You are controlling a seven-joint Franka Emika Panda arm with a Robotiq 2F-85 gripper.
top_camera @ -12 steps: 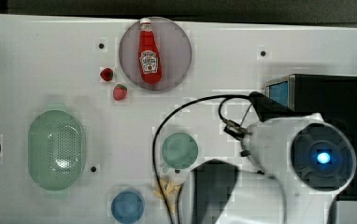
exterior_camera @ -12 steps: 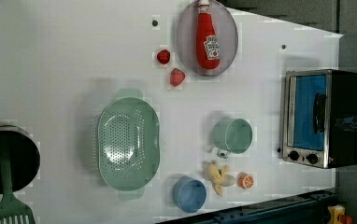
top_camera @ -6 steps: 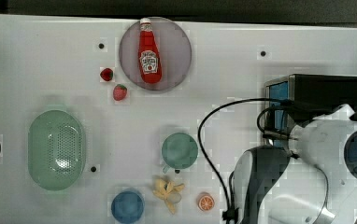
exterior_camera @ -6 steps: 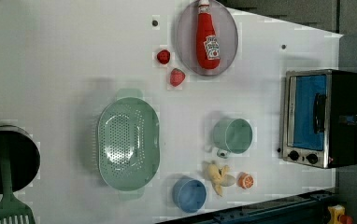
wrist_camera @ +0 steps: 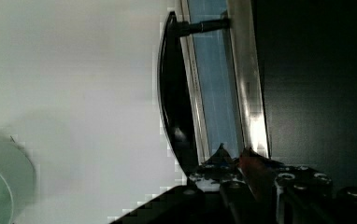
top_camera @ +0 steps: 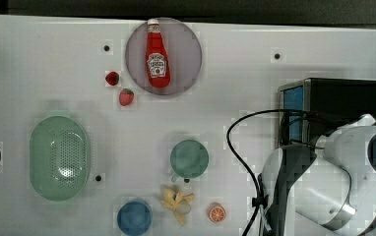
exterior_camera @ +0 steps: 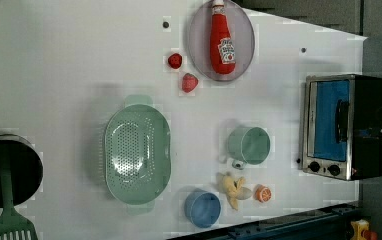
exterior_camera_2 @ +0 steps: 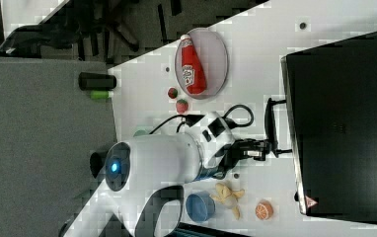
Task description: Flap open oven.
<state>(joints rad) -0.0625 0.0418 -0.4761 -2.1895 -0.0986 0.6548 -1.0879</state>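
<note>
The oven (top_camera: 346, 101) is a black box with a silver frame at the top view's right; its blue glass door (exterior_camera: 331, 120) stands closed, with the black bar handle (exterior_camera: 342, 121) across it. My white arm (top_camera: 343, 167) reaches over the oven's front. In the right view my gripper (exterior_camera_2: 263, 148) sits at one end of the handle (exterior_camera_2: 269, 126), just in front of the door. The wrist view shows the fingertips (wrist_camera: 221, 151) close together with nothing between them, beside the handle (wrist_camera: 174, 107) and over the door's silver frame (wrist_camera: 246, 93).
A ketchup bottle (top_camera: 157, 54) lies on a grey plate (top_camera: 186, 54), with two strawberries (top_camera: 126, 97) beside it. A green colander (top_camera: 59, 157), green cup (top_camera: 189, 158), blue bowl (top_camera: 134, 217), banana peel (top_camera: 177, 201) and orange slice (top_camera: 216, 213) dot the white table. A black cable (top_camera: 235, 142) loops off the arm.
My arm has swung toward the top view's right and come down at the oven's front. The oven door stays closed.
</note>
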